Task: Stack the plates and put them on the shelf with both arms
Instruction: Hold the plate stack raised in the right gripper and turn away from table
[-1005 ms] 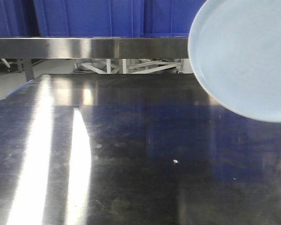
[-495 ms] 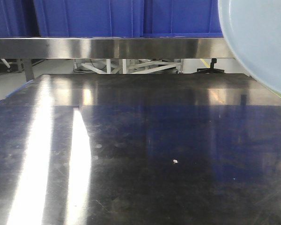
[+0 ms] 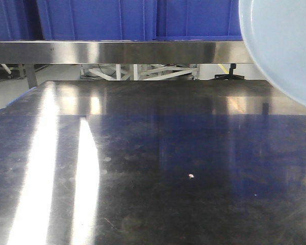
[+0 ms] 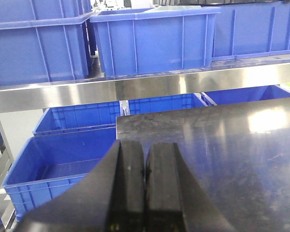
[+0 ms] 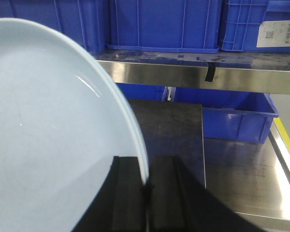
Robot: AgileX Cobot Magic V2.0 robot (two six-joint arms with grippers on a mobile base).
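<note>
A pale bluish plate (image 5: 48, 135) is held off the bench (image 3: 168, 168), clamped at its near rim by the right hand (image 5: 146, 193), whose fingers are pressed narrowly on either side of the edge. The plate is tilted steeply, so that its disc spreads up and to the left of that hand. In the front view it is seen at the upper right, above the bench's far right corner and partly across the steel front rail of the shelf (image 3: 117, 51). Only one plate can be made out; whether a second is nested against it cannot be told.

The left hand (image 4: 145, 193) is closed with nothing between its fingers and is held over the bench's left edge, well apart from the plate. The shelf lies on the far side of the plate, its upper tier carrying blue crates (image 4: 154, 38). The right arm is judged the nearer for a placement, for which the plate would have to be levelled and carried farther.
</note>
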